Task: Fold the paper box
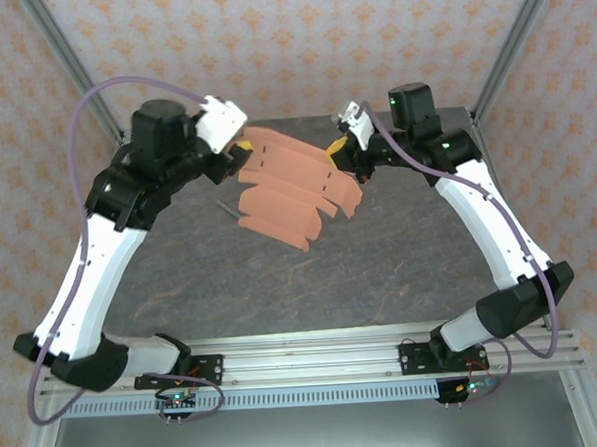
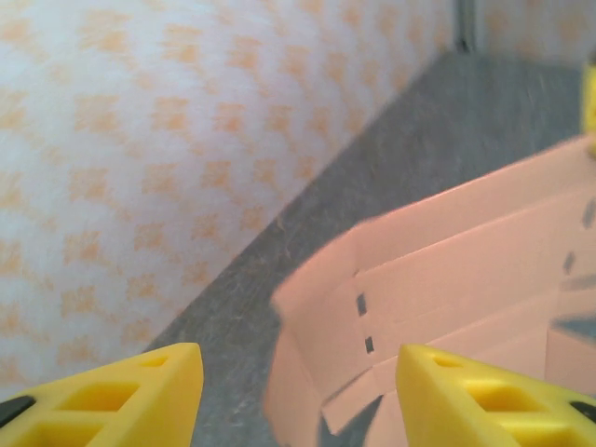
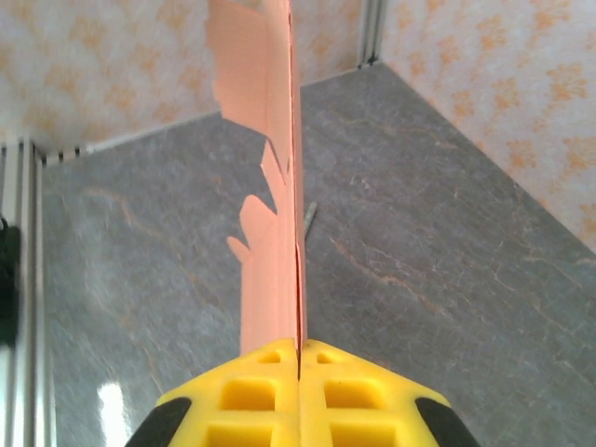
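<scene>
The paper box is a salmon-orange die-cut sheet with flaps and slots, held up above the dark table between the two arms. My right gripper is shut on its right edge; in the right wrist view the sheet runs edge-on away from the closed yellow jaws of that gripper. My left gripper sits at the sheet's left end. In the left wrist view its yellow fingers stand apart, open, with the sheet lying beyond them and blurred, touching neither finger.
A small grey stick-like object lies on the grey table under the sheet, also seen from the right wrist. Patterned walls and metal frame posts close in the back and sides.
</scene>
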Controlling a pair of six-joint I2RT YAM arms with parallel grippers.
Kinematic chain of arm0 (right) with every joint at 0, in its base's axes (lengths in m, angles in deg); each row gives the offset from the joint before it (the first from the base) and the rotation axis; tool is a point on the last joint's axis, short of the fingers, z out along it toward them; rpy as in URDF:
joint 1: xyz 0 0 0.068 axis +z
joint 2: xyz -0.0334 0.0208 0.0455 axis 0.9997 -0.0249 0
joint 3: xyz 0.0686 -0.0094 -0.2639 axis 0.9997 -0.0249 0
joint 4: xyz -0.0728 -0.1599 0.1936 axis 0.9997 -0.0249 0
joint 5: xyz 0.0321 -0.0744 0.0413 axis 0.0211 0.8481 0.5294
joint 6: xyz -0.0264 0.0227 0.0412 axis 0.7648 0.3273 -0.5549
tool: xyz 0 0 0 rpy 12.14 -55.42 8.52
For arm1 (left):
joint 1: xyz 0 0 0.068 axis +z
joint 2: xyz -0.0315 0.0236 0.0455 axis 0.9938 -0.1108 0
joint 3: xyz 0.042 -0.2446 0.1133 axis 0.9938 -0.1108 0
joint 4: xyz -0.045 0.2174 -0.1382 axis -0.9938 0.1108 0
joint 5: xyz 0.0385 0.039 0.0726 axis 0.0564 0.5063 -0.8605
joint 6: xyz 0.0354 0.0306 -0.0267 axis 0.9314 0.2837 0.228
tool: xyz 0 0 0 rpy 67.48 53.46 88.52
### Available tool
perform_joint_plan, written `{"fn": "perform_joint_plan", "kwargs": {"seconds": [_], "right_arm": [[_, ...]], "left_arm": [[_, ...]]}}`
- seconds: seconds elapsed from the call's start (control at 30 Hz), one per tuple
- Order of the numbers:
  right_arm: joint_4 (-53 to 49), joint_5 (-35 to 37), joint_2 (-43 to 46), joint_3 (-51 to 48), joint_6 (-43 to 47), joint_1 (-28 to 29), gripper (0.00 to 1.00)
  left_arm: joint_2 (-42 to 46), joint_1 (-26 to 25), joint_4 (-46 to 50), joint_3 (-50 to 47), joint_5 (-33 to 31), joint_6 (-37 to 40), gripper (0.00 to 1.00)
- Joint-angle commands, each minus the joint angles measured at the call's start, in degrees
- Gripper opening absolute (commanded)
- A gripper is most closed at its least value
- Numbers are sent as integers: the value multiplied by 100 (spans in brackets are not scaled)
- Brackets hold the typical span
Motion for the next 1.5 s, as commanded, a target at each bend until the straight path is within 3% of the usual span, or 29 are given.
{"fn": "perform_joint_plan", "kwargs": {"seconds": [0.0,0.23,0.47,0.97,1.1,1.23,1.33,1.47], "right_arm": [[468,-112,375,-106,-1210,-23,0],[501,382,703,-464,-2013,-116,0],[625,277,971,-756,-2199,-174,0],[391,-320,1157,-632,-1917,-421,0],[118,-413,1203,-533,-1614,-479,0],[83,-477,1231,-556,-1444,-564,0],[192,-646,1171,-569,-1464,-587,0],[492,-776,1168,-631,-1601,-586,0]], "left_arm": [[477,191,-1102,-1083,202,-1953,58],[1232,348,-1883,-3204,358,-3173,66],[1397,474,-2626,-4344,694,-3420,78],[531,855,-3930,-4642,2078,-2902,84],[448,1152,-4176,-4718,2378,-2863,85],[340,1232,-4465,-4745,3162,-2799,85],[223,1221,-4546,-4716,3628,-2763,80],[191,1221,-4480,-4716,3735,-2576,73]]}}
